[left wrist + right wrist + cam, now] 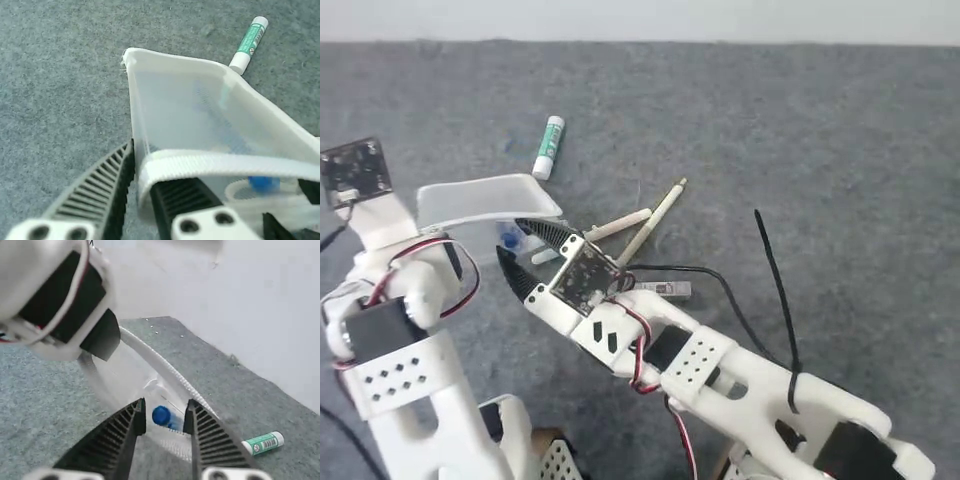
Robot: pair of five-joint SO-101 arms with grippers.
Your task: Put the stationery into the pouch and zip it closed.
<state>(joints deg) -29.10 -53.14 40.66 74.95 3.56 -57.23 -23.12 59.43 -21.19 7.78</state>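
Note:
The translucent white pouch (pixel 485 200) is held up off the carpet with its mouth open. My left gripper (pixel 141 167) is shut on the pouch's (pixel 175 110) zipper band. A blue-capped item (pixel 262 182) lies inside at the mouth. My right gripper (pixel 510 238) stands open at that mouth. In the right wrist view, the blue cap (pixel 161 416) sits just beyond the right gripper (pixel 166 407), with room on both sides. A green-and-white glue stick (pixel 548 147) lies behind the pouch. Two pale pens (pixel 638 222) lie crossed to its right.
A small white item (pixel 665 290) lies by the right arm's wrist. A black cable (pixel 775 280) trails across the grey carpet on the right. The left arm's white body (pixel 55 290) hangs close over the pouch (pixel 172 377). The glue stick (pixel 262 443) lies past the pouch.

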